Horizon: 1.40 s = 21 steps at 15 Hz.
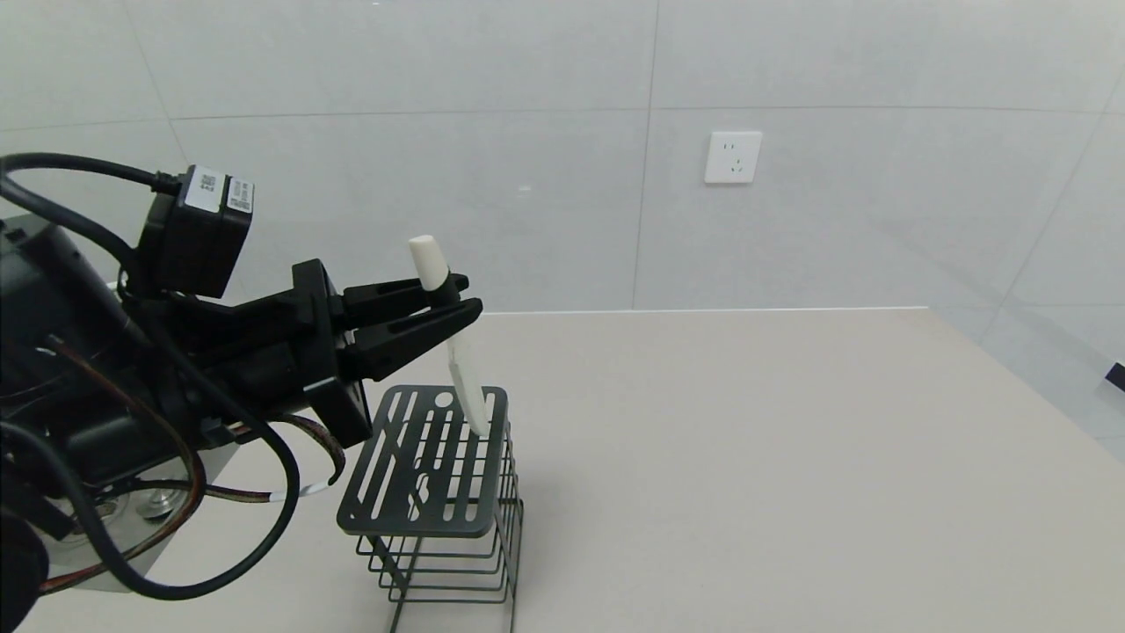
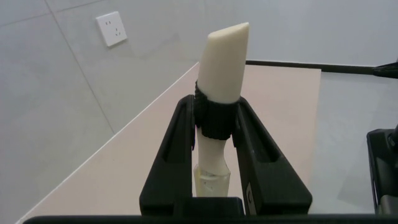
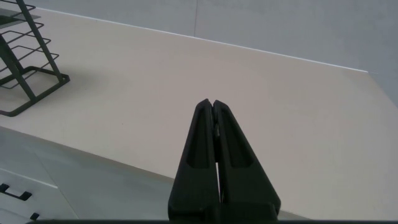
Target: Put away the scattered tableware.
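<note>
My left gripper (image 1: 453, 303) is shut on a white knife (image 1: 429, 259), gripping it around the black band on its handle. The knife hangs nearly upright, handle up, and its blade tip (image 1: 475, 413) reaches down to the slotted top of a black wire rack (image 1: 426, 462) on the beige counter. In the left wrist view the white handle (image 2: 222, 62) stands between the two black fingers (image 2: 174, 149). My right gripper (image 3: 212, 115) is shut with nothing in it, held over the counter away from the rack (image 3: 25, 56).
The beige counter (image 1: 747, 457) stretches to the right of the rack. A tiled wall with a white socket (image 1: 732, 156) runs behind it. A metal plate with bolts lies at the left under my arm's cables.
</note>
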### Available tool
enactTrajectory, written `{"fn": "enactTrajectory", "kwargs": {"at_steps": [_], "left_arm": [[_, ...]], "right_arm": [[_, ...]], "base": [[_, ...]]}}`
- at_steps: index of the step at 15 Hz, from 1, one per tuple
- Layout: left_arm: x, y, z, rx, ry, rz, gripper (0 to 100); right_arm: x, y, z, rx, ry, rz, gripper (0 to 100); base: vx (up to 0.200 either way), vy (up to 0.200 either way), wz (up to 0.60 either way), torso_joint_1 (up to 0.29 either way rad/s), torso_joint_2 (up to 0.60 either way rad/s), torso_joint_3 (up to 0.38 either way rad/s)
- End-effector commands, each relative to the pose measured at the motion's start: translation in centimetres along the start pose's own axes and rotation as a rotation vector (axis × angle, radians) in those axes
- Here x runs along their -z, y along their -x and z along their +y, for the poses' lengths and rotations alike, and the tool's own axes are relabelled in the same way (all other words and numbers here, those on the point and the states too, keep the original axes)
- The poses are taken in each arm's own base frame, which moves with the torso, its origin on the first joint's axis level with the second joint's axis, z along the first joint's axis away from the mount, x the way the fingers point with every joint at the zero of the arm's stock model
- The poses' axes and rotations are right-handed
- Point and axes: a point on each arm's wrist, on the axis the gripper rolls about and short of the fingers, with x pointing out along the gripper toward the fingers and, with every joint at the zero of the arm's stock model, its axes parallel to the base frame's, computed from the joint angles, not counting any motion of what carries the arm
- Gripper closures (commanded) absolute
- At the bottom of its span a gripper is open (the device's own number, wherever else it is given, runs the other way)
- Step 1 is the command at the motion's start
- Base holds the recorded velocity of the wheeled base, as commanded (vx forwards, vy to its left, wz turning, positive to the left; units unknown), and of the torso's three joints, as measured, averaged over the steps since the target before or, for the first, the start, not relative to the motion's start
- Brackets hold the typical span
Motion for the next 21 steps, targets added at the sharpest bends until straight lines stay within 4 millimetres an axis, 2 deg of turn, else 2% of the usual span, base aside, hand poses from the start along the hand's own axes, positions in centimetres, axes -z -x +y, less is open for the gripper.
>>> {"fn": "enactTrajectory", "kwargs": {"at_steps": [1,8,21], "left_arm": [[0.3,0.0,0.0,0.002,0.006,0.008,100],[1.5,0.3,-0.4,0.006,0.018,0.048,100],[2.9,-0.4,-0.1,0.015,-0.019,0.089,100]], "right_arm": [[0.0,0.0,0.0,-0.001,0.0,0.003,100],[0.0,0.0,0.0,-0.001,0.0,0.003,100],[0.0,0.0,0.0,-0.001,0.0,0.003,100]], "base": [[0.0,0.0,0.0,0.0,0.0,0.0],[0.0,0.0,0.0,0.0,0.0,0.0],[0.0,0.0,0.0,0.0,0.0,0.0]]}}
